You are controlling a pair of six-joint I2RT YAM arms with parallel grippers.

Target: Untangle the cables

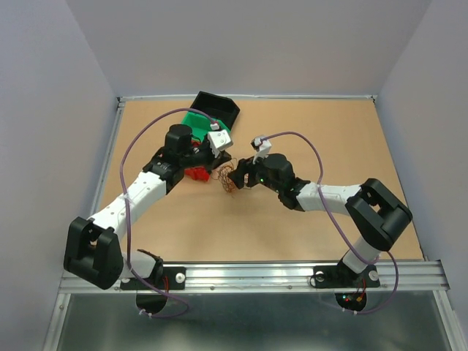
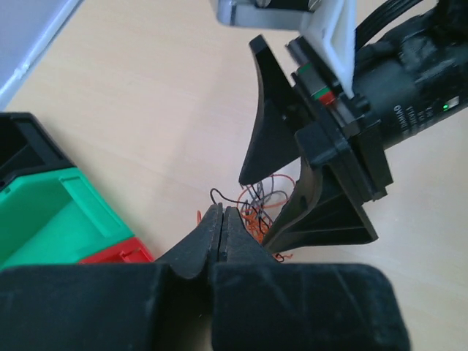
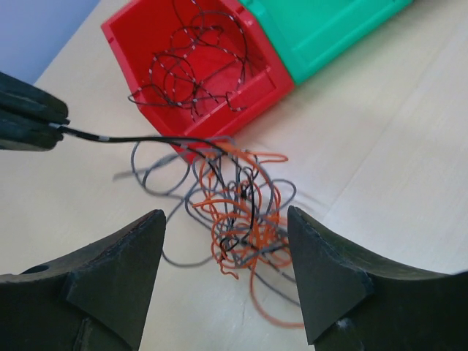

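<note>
The cables (image 3: 241,205) are a small clump of orange, grey and black strands hanging above the table, also seen in the top view (image 1: 229,179) and the left wrist view (image 2: 265,202). My right gripper (image 3: 225,213) is open, its fingers straddling the clump just above it (image 1: 240,176). My left gripper (image 2: 221,213) is shut on one black strand (image 3: 124,138) that runs taut from its tips to the clump. It sits left of the clump (image 1: 215,165) and shows at the left edge of the right wrist view (image 3: 29,121).
A red bin (image 3: 252,62) holding a loose black wire (image 3: 194,62) lies just beyond the clump (image 1: 195,174). A green bin (image 1: 194,121) and a black bin (image 1: 216,110) stand behind it. The two grippers are close together.
</note>
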